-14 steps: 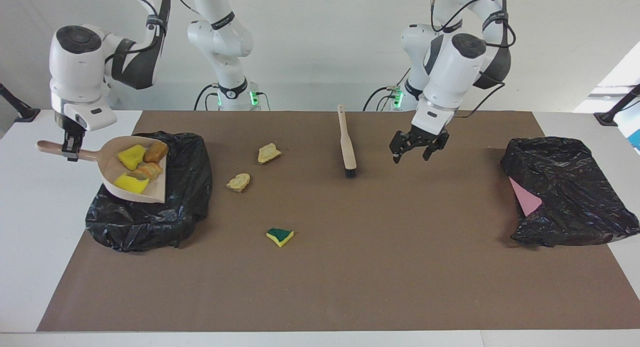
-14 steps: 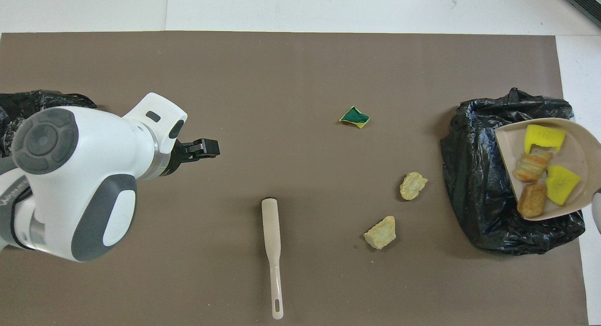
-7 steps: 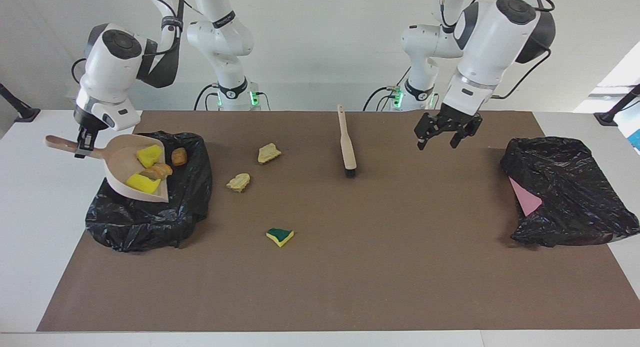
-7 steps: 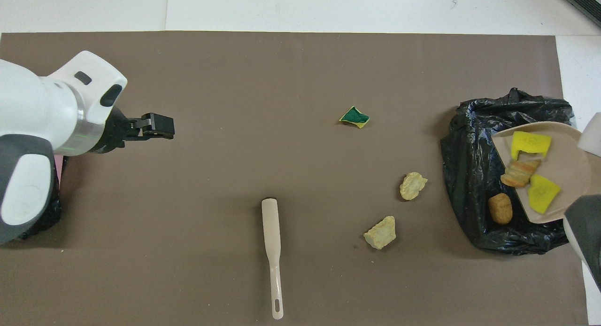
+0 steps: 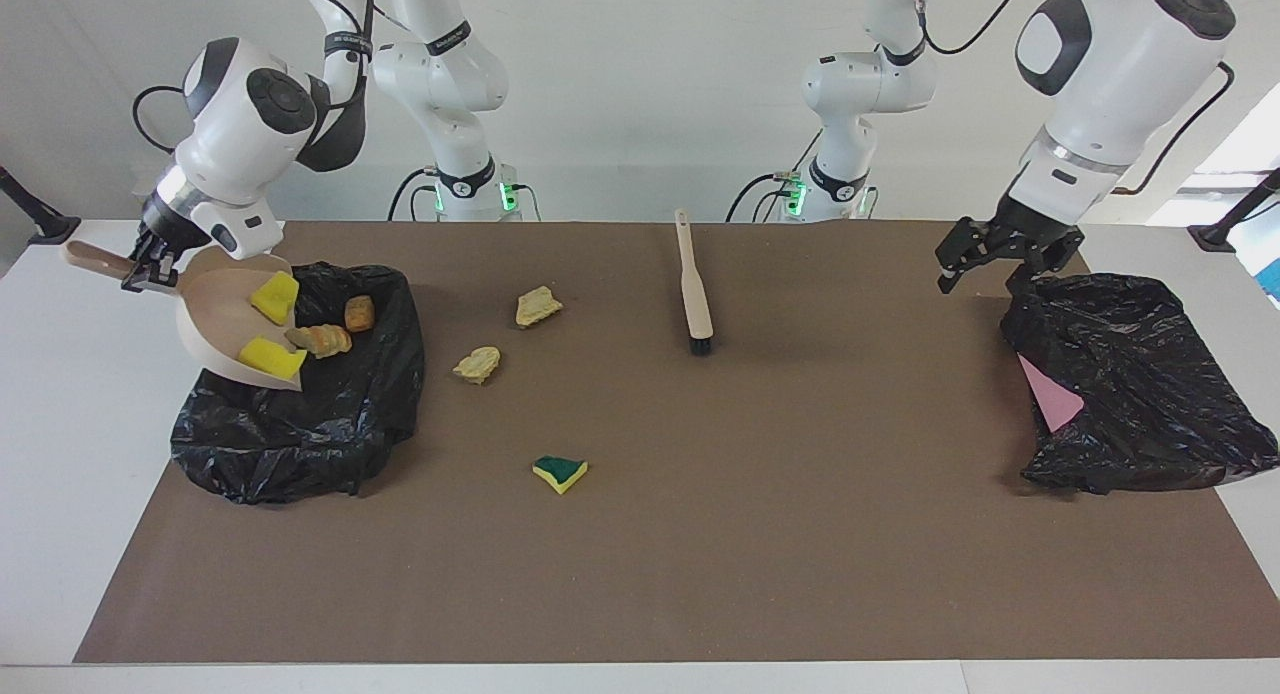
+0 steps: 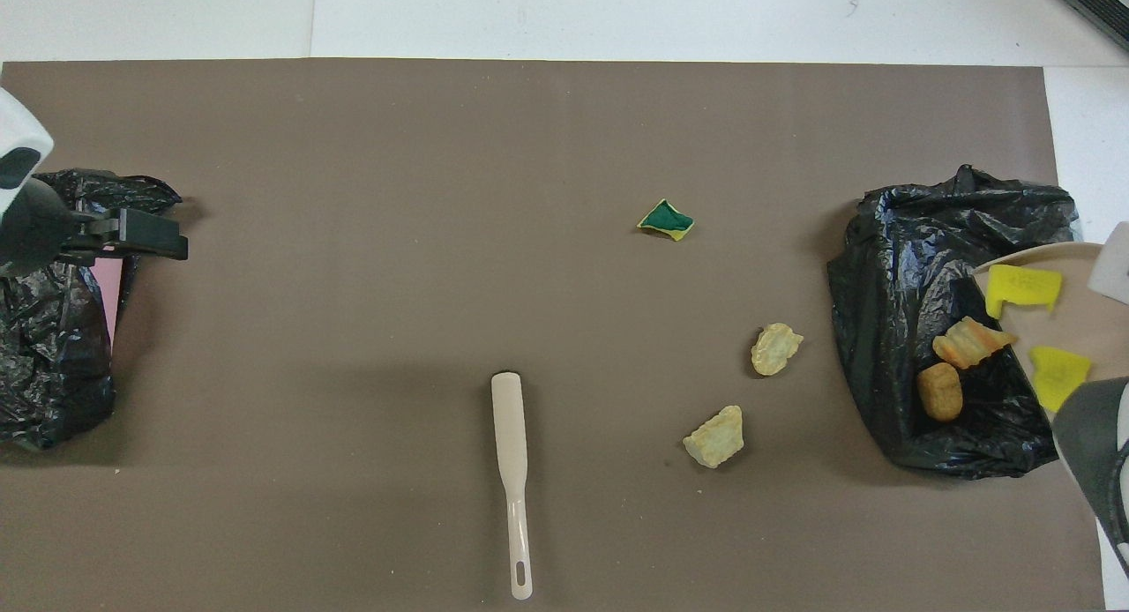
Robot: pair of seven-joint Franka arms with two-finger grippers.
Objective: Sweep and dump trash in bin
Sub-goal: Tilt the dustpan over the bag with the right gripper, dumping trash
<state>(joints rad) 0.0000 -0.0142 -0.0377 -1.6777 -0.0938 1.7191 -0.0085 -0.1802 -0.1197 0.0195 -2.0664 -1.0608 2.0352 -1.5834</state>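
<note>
Your right gripper [image 5: 150, 271], clamped on beige plastic dustpan [image 5: 215, 314], tilted further: orange-brown lump [image 5: 359, 313] now in black bin bag [image 5: 300, 434]; three scraps still sliding. Left gripper [image 5: 985, 264], open, empty, withdrew.

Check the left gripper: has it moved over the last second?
Yes. The left gripper, open, has swung away from the hand brush lying on the mat toward the black bag at its own end of the table, now at the bag's edge.

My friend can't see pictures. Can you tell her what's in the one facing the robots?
The right gripper tips a dustpan of sponge and bread scraps into a black bin bag. Three scraps and a brush lie on the mat.
</note>
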